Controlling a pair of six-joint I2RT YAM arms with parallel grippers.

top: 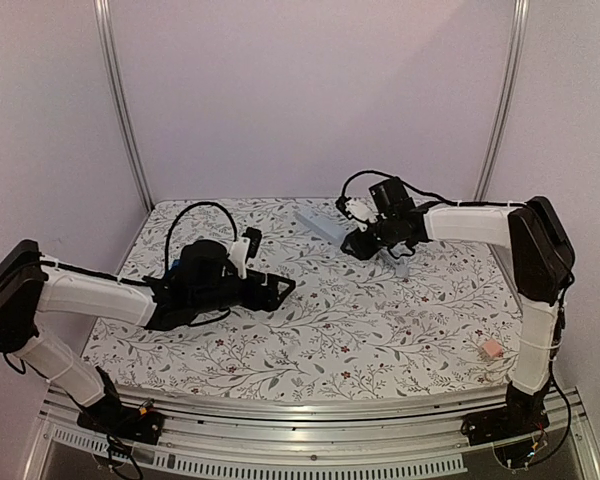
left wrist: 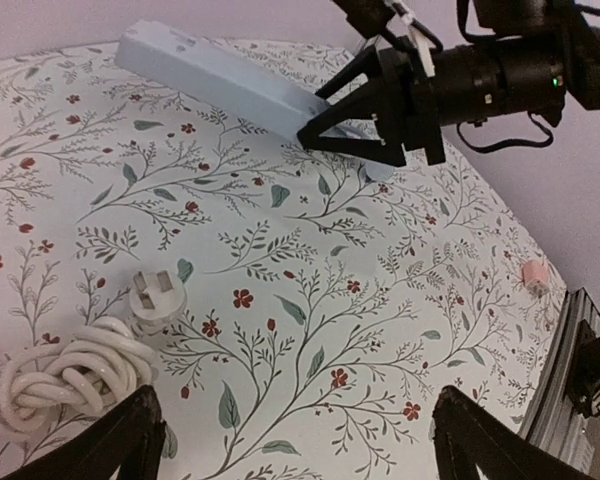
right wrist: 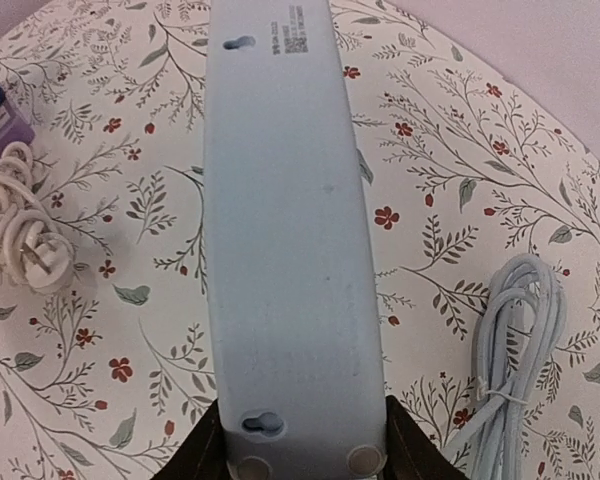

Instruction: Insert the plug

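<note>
1. The right end effector (right wrist: pixel 300 445) is pinching one end of the power strip (right wrist: pixel 290 200), its fingers pressing on the two long edges. Gripping at the very end is leaving the rest of the body free.
2. The strip is showing its back to the right wrist camera, with keyhole slots and round feet. No sockets are showing in any view. My read is that it is being held so it can be turned or steadied, because nothing can go in from this side.
3. The strip's own pale cable (right wrist: pixel 515 340) is lying bundled on the bench (left wrist: pixel 310 300), just beside the gripped end.
4. Over on the other side, the left end effector (left wrist: pixel 300 440) is hanging spread wide and carrying nothing, well above the bench.
5. The plug (left wrist: pixel 155 293) is sitting on the bench near the left finger, with its pin face turned upward as far as I can tell. It is touching its coil of white cord (left wrist: pixel 60 375).
6. Plug and strip are lying well apart, so I'm judging the insertion hasn't begun. The wide spread is looking like a set-up for picking up the plug.
</note>
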